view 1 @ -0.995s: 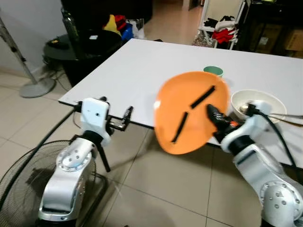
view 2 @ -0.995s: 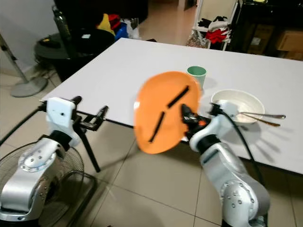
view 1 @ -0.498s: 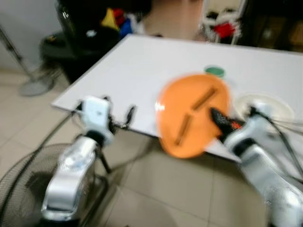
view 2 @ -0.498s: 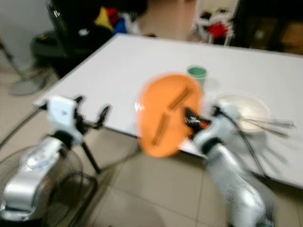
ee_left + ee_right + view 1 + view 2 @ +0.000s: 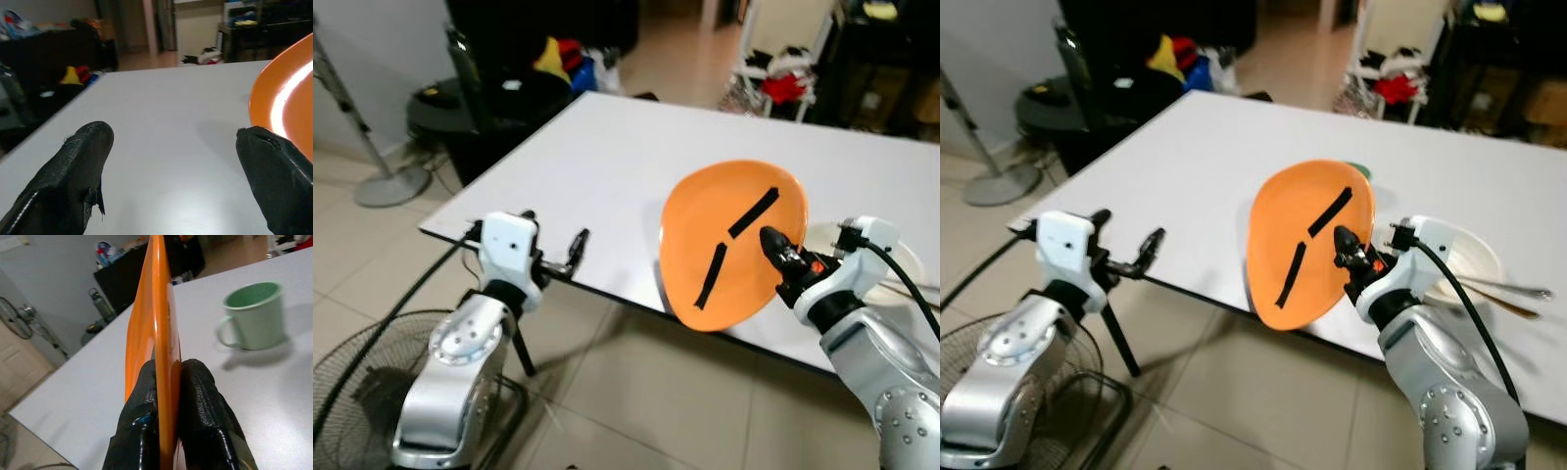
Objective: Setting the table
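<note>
The right gripper [image 5: 1344,247] is clamped on the rim of the orange plate [image 5: 729,245], holding it on edge above the near edge of the white table [image 5: 626,147]. The plate's long axis runs from lower left up to upper right, its face (two black strips on it) turned toward the robot. A green mug [image 5: 252,316] stands behind it. The left gripper [image 5: 576,250] hovers at the table's near edge, fingers wide apart and holding nothing.

Beige tiled floor [image 5: 626,392] beneath; wire-guarded floor fan [image 5: 352,382] low on the left, a second fan's round base [image 5: 386,184] by the wall. Beyond, a dark chair [image 5: 509,93] piled with what may be clothes, red items on a white rack [image 5: 783,83].
</note>
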`<state>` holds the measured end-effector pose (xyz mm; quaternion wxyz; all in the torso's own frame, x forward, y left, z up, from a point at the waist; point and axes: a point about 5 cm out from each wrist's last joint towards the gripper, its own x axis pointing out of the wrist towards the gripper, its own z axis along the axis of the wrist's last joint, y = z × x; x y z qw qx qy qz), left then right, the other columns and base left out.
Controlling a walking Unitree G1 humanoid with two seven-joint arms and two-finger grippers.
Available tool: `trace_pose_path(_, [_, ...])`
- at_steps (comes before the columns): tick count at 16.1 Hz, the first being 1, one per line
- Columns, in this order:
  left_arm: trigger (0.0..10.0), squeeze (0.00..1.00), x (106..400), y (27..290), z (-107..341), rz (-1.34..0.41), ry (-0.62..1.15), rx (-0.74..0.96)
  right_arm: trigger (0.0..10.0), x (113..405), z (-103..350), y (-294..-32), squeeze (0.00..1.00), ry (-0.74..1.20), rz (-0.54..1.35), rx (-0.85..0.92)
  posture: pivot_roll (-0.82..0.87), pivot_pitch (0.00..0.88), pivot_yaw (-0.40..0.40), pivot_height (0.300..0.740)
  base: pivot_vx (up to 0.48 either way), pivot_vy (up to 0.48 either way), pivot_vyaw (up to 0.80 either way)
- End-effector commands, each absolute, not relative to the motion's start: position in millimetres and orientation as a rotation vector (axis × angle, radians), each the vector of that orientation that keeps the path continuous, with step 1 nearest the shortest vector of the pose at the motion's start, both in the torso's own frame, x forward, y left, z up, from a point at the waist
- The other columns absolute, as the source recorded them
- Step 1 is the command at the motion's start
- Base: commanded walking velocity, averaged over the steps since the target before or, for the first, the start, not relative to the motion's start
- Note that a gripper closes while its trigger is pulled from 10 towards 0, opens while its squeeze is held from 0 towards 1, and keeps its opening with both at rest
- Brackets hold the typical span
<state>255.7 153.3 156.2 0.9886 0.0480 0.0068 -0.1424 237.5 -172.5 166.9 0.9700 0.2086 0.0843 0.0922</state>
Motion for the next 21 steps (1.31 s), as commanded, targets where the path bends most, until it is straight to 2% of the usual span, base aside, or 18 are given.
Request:
trace_pose_path(1, [10.0,0.00,255.1,159.4,156.6,-0.261,0.020,0.110,10.0,237.8,178.3,-161.0,0.00,0.114,0.246,0.430,0.07,0.000,0.031,0.740,0.315,0.000,0.00])
trace_pose_path(21, [10.0,0.00,261.4,155.0,160.0,-0.277,0.002,0.093,10.0,233.5,181.3,-156.8,0.00,0.081,0.268,0.385,0.05,0.000,0.051,0.740,0.319,0.000,0.00])
